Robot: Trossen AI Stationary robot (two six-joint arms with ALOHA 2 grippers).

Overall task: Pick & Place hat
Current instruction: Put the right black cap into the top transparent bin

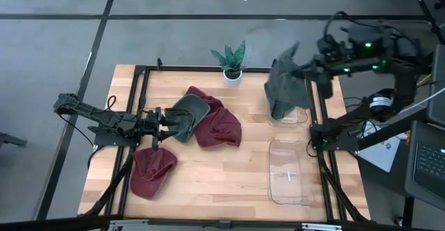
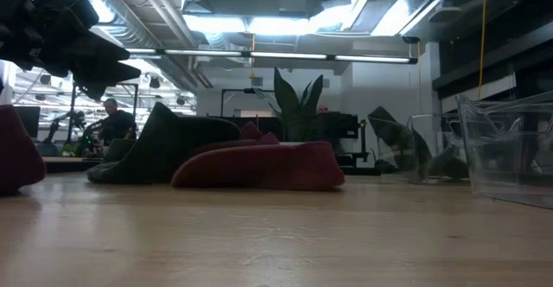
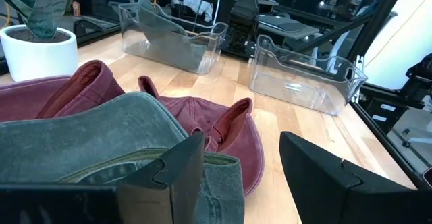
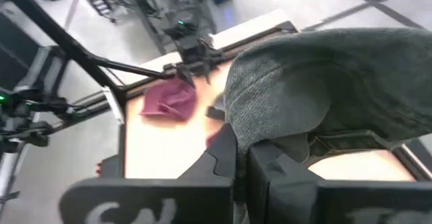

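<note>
Robot lab: wooden worktop [image 1: 229,175] on black frame, big pipes [image 2: 173,15] and lights [image 2: 285,23] overhead, person [image 2: 112,118] at far desk.

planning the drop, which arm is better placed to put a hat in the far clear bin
Right. Its end effector holds a green hat lifted directly over the far clear bin. The left end effector is across the table at another green hat.
</note>
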